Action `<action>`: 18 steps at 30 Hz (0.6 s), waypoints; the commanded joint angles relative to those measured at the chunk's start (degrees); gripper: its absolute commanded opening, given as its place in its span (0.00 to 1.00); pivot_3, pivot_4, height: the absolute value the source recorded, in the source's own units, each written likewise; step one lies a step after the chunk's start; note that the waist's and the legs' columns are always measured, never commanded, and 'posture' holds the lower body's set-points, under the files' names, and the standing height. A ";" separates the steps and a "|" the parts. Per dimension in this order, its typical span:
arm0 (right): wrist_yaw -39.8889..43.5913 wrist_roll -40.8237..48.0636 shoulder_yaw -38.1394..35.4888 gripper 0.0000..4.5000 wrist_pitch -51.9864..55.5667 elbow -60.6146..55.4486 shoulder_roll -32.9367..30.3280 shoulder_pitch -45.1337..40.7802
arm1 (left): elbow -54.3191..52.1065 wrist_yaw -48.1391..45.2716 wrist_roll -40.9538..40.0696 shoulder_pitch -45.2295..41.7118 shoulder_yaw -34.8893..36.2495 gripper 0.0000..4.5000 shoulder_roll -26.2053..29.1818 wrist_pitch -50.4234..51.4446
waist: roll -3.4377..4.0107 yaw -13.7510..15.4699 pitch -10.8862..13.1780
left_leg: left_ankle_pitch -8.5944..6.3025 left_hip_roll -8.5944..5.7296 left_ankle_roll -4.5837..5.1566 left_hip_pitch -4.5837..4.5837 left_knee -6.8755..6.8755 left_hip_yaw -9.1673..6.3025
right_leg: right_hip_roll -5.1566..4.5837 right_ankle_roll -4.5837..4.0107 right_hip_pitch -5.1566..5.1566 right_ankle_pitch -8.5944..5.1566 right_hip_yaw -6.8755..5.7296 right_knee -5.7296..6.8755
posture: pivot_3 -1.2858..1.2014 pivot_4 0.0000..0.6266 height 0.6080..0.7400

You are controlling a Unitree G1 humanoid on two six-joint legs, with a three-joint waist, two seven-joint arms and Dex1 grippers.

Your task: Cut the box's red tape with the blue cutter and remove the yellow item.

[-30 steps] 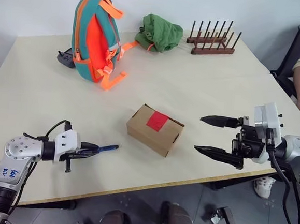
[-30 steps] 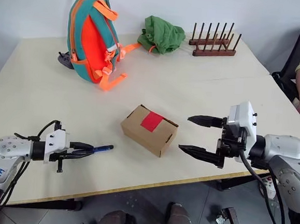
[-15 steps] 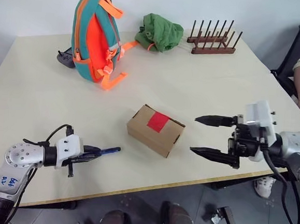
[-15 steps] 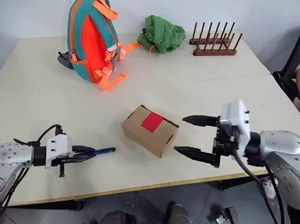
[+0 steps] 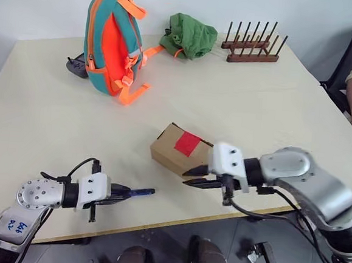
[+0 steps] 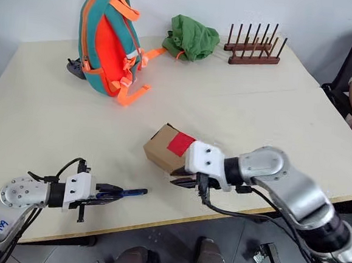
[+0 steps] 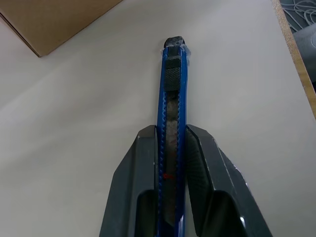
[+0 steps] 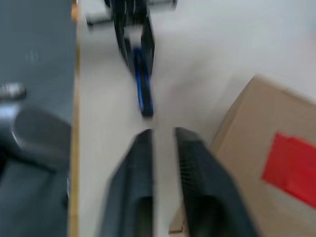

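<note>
Holding the blue cutter [image 7: 172, 123] between its two black fingers, the left gripper [image 5: 115, 194] is clamped on the handle, and the front part of the tool sticks out toward the box [image 5: 178, 150], a little above the table [image 5: 257, 101] near its front edge. The cutter tip is apart from the carton, with bare table between them. The right gripper [image 6: 182, 181] has its fingers together and holds nothing; it sits just beside the near side of the box, pointing toward the left gripper, and I cannot tell if it touches the cardboard. The red tape [image 5: 187, 143] lies on top of the box across the flap seam and looks uncut, the flaps are closed, so the yellow item must be inside, hidden. In my judgement the step now is to bring the closed right gripper to the free end of the cutter. After that, the left arm should rise above the top of the box and come down on the seam at one edge of the tape, then pull along the seam with light pressure. The right gripper should first go on to the cutter's free end, not to the box. Further away stand the backpack [image 5: 110, 38], a green cloth [image 5: 188, 36] and a wooden rack [image 5: 254, 50].
</note>
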 commanded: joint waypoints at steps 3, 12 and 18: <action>3.00 -6.97 5.78 0.01 -7.42 3.97 5.63 -2.02 | -2.05 0.52 1.74 0.97 -2.20 0.10 -0.51 1.29 | -0.01 -0.13 0.00 | 0.00 0.02 0.00 0.02 0.00 0.07 | 0.02 0.01 0.00 0.00 -0.05 0.02 | 0.52 0.24 1.00; 4.05 -14.99 9.76 0.01 -13.33 13.56 12.80 -3.25 | -5.06 1.53 2.24 1.65 -3.48 0.10 -0.73 3.41 | -0.07 -0.14 -0.05 | 0.00 0.04 0.00 0.09 0.06 0.15 | 0.02 0.01 0.01 0.00 -0.03 0.09 | 0.52 0.24 1.00; 5.44 -17.81 10.44 0.01 -15.92 15.66 14.30 -2.76 | -5.89 2.72 3.55 1.38 -4.36 0.10 -0.96 3.40 | -0.19 -0.22 -0.12 | 0.01 0.08 -0.02 0.41 0.07 0.35 | 0.02 0.00 0.08 0.00 0.09 0.31 | 0.52 0.24 1.00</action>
